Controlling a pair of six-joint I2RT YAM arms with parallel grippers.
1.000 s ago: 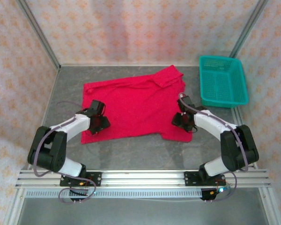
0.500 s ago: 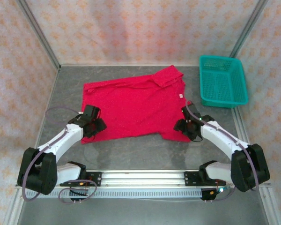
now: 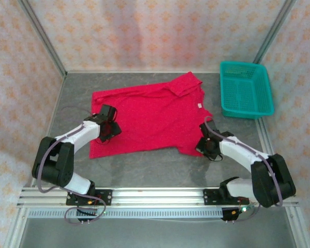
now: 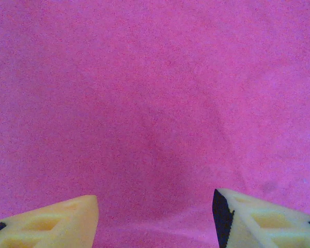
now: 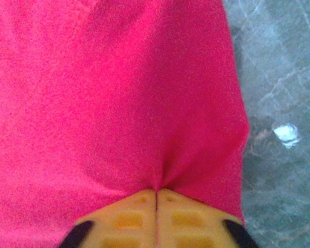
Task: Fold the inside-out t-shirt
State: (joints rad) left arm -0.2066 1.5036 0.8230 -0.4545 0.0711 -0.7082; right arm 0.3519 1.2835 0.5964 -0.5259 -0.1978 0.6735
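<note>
The inside-out t-shirt (image 3: 150, 116) lies spread flat and bright red on the grey table, its small white label (image 3: 200, 106) near the right side. My left gripper (image 3: 107, 129) hovers over the shirt's left part near the hem. In the left wrist view this gripper (image 4: 155, 209) stands open, with red cloth (image 4: 155, 103) beneath the gap and nothing pinched. My right gripper (image 3: 207, 145) sits at the shirt's near right corner. Close up, that gripper (image 5: 157, 194) is shut on a small pinched fold of the shirt (image 5: 119, 93).
A teal plastic basket (image 3: 246, 90) stands at the back right, just beyond the shirt. Bare grey table (image 3: 155, 168) runs between the shirt's near hem and the arm bases. Patterned walls close in the back and sides.
My right gripper has closed on the cloth at the shirt's near right corner. My left gripper has shifted a little up and right over the shirt and remains open.
</note>
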